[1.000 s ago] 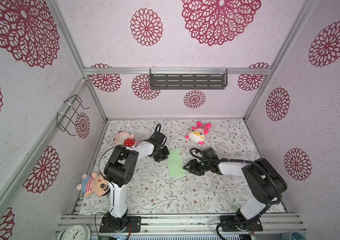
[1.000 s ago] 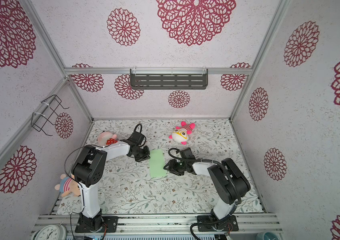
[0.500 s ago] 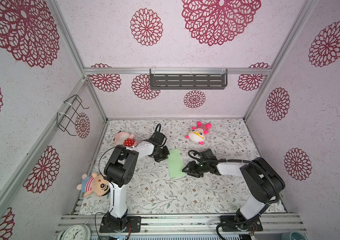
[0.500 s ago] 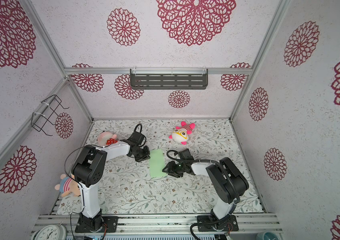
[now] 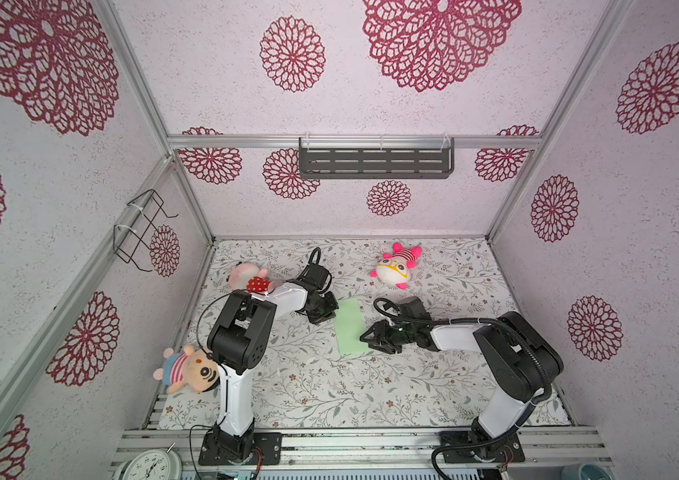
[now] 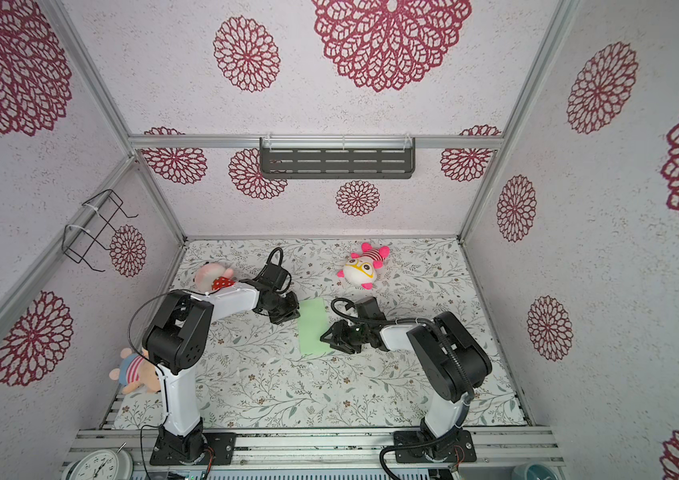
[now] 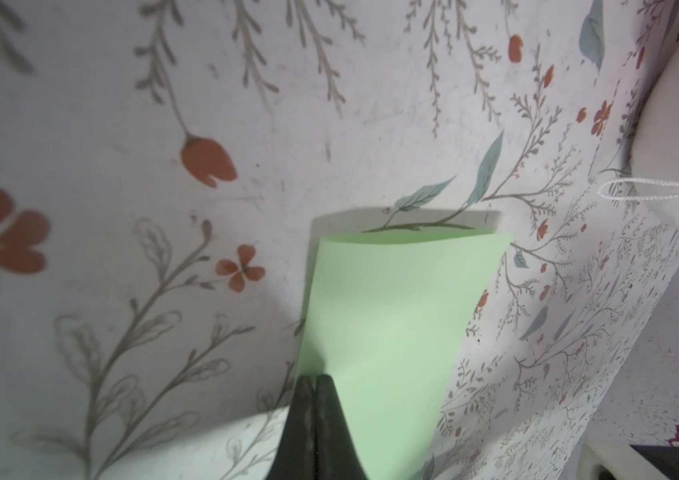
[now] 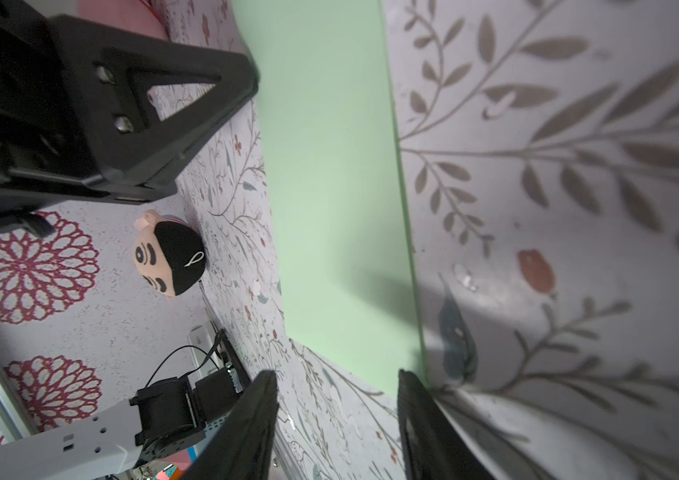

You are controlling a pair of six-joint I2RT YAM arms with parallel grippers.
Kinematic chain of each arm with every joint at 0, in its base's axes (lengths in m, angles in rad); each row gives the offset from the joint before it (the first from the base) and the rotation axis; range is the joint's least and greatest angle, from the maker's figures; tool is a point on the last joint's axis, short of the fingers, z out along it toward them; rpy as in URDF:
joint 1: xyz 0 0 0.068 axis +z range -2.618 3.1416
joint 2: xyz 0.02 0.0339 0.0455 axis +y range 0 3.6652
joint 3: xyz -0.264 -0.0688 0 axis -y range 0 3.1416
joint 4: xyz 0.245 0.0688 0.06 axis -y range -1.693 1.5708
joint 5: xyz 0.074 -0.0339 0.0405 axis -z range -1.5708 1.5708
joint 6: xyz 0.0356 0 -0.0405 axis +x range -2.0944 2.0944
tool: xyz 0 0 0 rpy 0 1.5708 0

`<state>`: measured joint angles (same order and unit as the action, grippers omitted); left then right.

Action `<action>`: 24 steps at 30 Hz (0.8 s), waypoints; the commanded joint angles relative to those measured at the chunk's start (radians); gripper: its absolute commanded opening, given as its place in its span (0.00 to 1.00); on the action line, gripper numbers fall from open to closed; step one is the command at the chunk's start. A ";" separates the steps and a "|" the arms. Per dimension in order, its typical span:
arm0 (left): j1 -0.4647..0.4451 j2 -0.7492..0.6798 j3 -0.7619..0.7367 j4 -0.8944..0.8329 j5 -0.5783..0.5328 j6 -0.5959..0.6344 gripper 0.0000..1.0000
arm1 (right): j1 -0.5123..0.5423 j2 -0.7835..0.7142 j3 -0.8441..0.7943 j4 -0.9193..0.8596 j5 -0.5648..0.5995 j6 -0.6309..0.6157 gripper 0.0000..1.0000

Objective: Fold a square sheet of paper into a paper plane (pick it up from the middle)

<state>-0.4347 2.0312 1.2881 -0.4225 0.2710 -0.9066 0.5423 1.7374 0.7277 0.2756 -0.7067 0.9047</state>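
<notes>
The square sheet of paper (image 5: 350,326) (image 6: 313,326) lies flat on the floral table as a narrow pale green rectangle, folded in half. No paper plane is in view. My left gripper (image 5: 332,313) (image 6: 297,312) (image 7: 314,377) is shut, its tips resting on the sheet (image 7: 391,332) near its far left edge. My right gripper (image 5: 368,340) (image 6: 326,337) (image 8: 337,374) is open and low at the sheet's near right edge (image 8: 329,166). One of its fingers (image 8: 412,399) is beside that edge, and nothing is between the jaws.
A pink-and-white plush (image 5: 396,268) lies behind the sheet. A pink doll (image 5: 248,278) lies by the left arm and a boy doll (image 5: 188,370) at the left wall. A clock (image 5: 150,465) sits at the front. A dark shelf (image 5: 375,162) and a wire basket (image 5: 142,228) hang on the walls.
My right gripper has slid left until it reaches the sheet's right edge, and its jaws have narrowed a little. The left gripper and the sheet have stayed put.
</notes>
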 commanded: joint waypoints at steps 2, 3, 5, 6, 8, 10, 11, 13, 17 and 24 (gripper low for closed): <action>-0.001 0.060 -0.044 -0.052 -0.042 -0.010 0.02 | 0.003 0.004 -0.013 0.069 -0.028 0.049 0.49; -0.001 0.060 -0.045 -0.052 -0.044 -0.009 0.02 | 0.001 -0.001 -0.007 0.047 -0.012 0.032 0.49; 0.001 0.060 -0.048 -0.052 -0.043 -0.007 0.02 | -0.010 -0.015 -0.003 0.025 0.012 0.010 0.49; 0.003 0.060 -0.050 -0.050 -0.042 -0.006 0.02 | -0.021 -0.018 0.001 0.025 0.024 -0.002 0.49; 0.005 0.058 -0.055 -0.048 -0.041 -0.003 0.02 | -0.049 -0.015 0.019 0.025 0.041 -0.028 0.50; 0.005 0.057 -0.061 -0.044 -0.041 -0.002 0.02 | -0.079 0.008 0.058 0.021 0.069 -0.065 0.51; 0.006 0.055 -0.061 -0.044 -0.040 0.000 0.02 | -0.087 0.026 0.085 0.014 0.075 -0.085 0.52; 0.005 0.058 -0.058 -0.044 -0.036 0.001 0.02 | -0.100 0.090 0.161 -0.002 0.081 -0.124 0.53; 0.006 0.061 -0.056 -0.045 -0.034 0.001 0.02 | -0.104 0.205 0.299 -0.031 0.081 -0.172 0.54; 0.008 0.066 -0.067 -0.046 -0.031 0.003 0.02 | -0.101 0.332 0.478 -0.106 0.090 -0.251 0.54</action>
<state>-0.4271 2.0289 1.2739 -0.4038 0.2893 -0.9058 0.4366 2.0506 1.1576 0.2241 -0.6285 0.7235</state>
